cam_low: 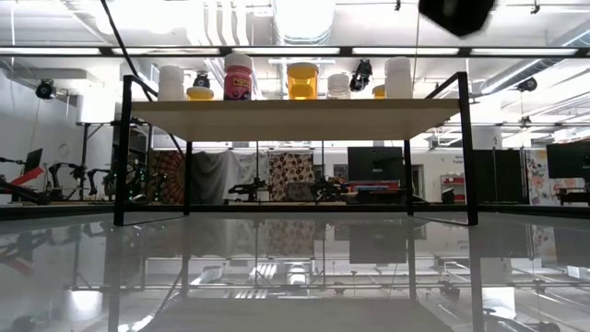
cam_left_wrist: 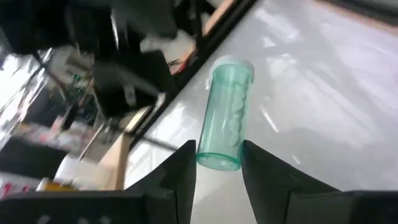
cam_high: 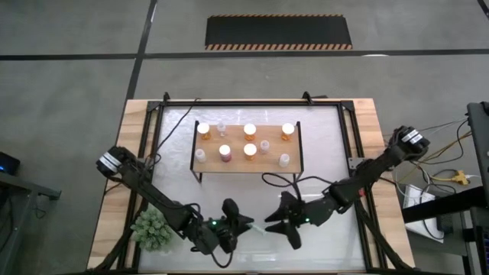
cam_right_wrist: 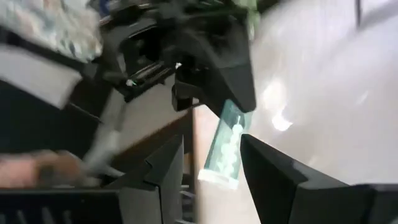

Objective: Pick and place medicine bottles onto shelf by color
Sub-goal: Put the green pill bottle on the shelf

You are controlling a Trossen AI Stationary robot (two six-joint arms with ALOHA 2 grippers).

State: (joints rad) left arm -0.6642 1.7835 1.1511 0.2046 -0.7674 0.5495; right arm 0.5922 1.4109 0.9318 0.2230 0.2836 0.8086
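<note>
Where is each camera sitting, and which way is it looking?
High view: above the table, looking straight down at the shelf, both arms, left pincer and right pincer.
Low view: at tabletop height, looking level under the shelf into the room; one dark arm part at top.
Left wrist view: on the left arm, looking past its fingers clamped on the green bottle.
Right wrist view: on the right arm, fingers either side of that bottle.
Shared: both wrist views show the green bottle.

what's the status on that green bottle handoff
Left gripper shut on green bottle at near table edge. Right gripper open around its cap end. Nine bottles on shelf. Nothing in the way.
</note>
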